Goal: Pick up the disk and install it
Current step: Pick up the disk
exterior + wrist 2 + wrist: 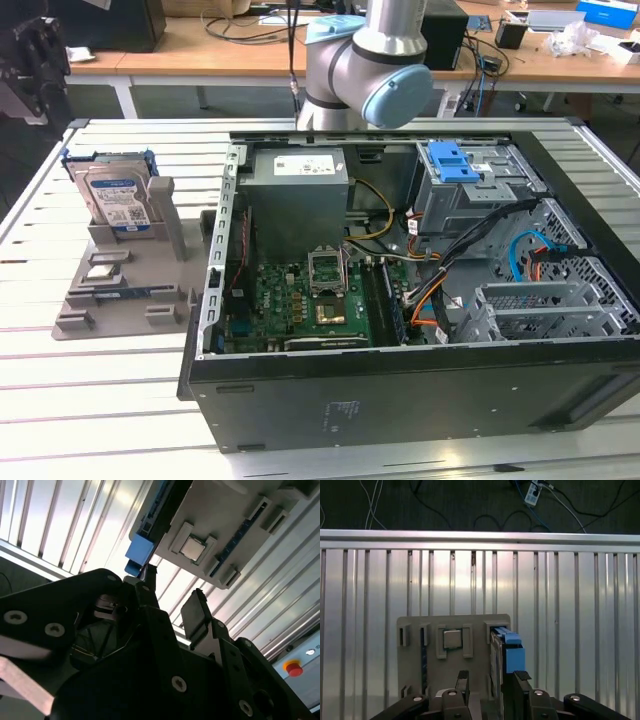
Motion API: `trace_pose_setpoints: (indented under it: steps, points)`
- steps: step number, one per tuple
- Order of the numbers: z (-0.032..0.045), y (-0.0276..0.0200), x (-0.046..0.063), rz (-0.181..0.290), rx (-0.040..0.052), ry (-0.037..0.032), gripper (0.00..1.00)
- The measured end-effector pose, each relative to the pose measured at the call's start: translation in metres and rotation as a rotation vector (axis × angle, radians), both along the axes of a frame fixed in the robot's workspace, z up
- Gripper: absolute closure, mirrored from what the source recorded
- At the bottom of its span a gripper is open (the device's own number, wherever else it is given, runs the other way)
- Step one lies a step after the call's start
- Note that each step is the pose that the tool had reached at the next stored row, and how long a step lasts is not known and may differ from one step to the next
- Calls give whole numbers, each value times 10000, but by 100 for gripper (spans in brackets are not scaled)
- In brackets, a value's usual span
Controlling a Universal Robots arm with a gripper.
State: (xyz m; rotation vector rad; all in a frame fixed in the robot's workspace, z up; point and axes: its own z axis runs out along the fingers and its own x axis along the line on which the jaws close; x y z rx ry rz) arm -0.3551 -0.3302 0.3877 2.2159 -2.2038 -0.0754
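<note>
disk (117,198): upright on edge in grey holder (130,275) by the edge of the table (100,400) at the exterior view's left; my gripper (491,685) hangs just above it, fingers (463,685) spread, holding nothing.

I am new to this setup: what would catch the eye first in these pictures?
The open computer case dominates the exterior view, its insides bare. On the exterior view's left, the disk stands upright in a grey holder. In the first wrist view the gripper faces that holder, fingers apart.
</note>
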Motion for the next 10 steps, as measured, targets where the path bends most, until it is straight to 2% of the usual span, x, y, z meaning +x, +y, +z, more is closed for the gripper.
trace_pose_setpoints:
  steps: [4,7,10]
  points:
    - [-9,85,-1,-1,0,0,52]
    - [-15,126,0,0,-1,1,52]
    - [-37,235,-1,-1,0,-1,52]
